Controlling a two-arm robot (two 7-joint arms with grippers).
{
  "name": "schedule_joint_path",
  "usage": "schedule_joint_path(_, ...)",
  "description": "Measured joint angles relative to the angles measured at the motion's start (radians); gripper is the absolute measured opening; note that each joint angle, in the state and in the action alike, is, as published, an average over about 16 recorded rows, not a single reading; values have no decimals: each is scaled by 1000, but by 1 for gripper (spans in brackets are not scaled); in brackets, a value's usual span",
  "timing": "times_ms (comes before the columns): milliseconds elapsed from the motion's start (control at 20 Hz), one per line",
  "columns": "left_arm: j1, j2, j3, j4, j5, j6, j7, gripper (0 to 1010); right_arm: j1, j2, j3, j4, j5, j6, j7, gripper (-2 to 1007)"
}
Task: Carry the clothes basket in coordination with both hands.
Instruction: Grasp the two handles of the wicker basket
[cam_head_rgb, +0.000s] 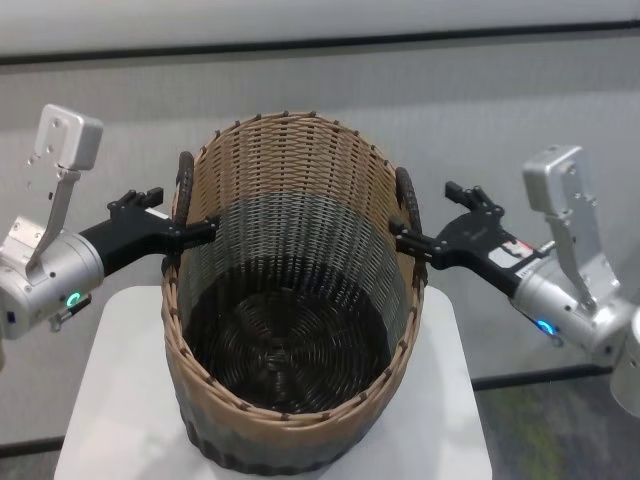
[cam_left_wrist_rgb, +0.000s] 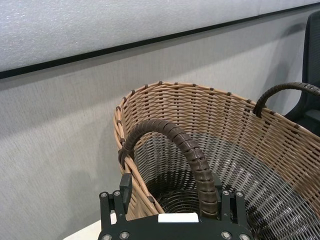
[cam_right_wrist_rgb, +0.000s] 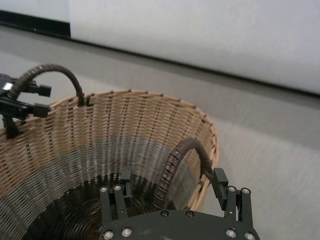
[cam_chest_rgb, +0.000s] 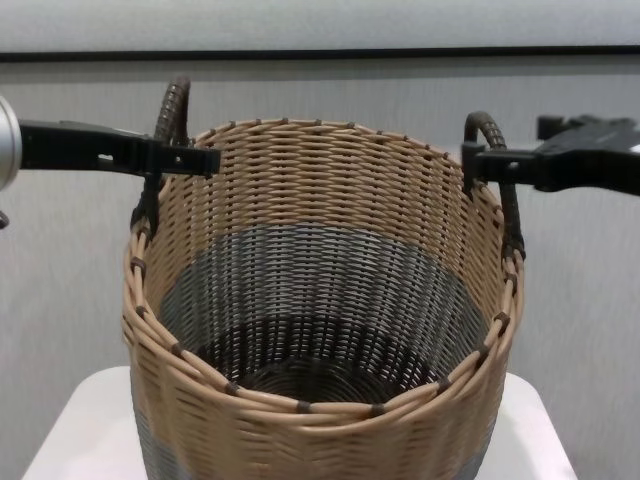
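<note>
Basket base: the clothes basket (cam_head_rgb: 290, 330) hides its own underside; it rests on the bench (cam_head_rgb: 130, 400).
Chest view: basket bottom cut off by the lower edge.
Left claw (cam_left_wrist_rgb: 172, 200): fingertips visible at the loop handle (cam_left_wrist_rgb: 192, 157).
Right claw (cam_right_wrist_rgb: 175, 192): body cut by the picture's edge.
Bench: front corners out of frame.

- Pale grey wall (cam_head_rgb: 480, 110) behind — a thin black stripe (cam_head_rgb: 420, 42) runs across it.
- White table (cam_head_rgb: 120, 400) in front.
- Grey floor (cam_head_rgb: 560, 420) at right.
</note>
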Motion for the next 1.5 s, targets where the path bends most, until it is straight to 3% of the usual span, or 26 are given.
schedule_joint_path(300,0,0,0,0,0,0,0,1000,67,-29,-30,68,-9,61,9,1003)
schedule_joint_path(600,0,0,0,0,0,0,0,1000,109,-49,-50,120,-24,77,11,1003)
schedule_joint_path(900,0,0,0,0,0,0,0,1000,125,-58,-57,142,-34,77,11,1003)
schedule_joint_path(1500,0,0,0,0,0,0,0,1000,123,-58,-56,142,-36,73,12,957)
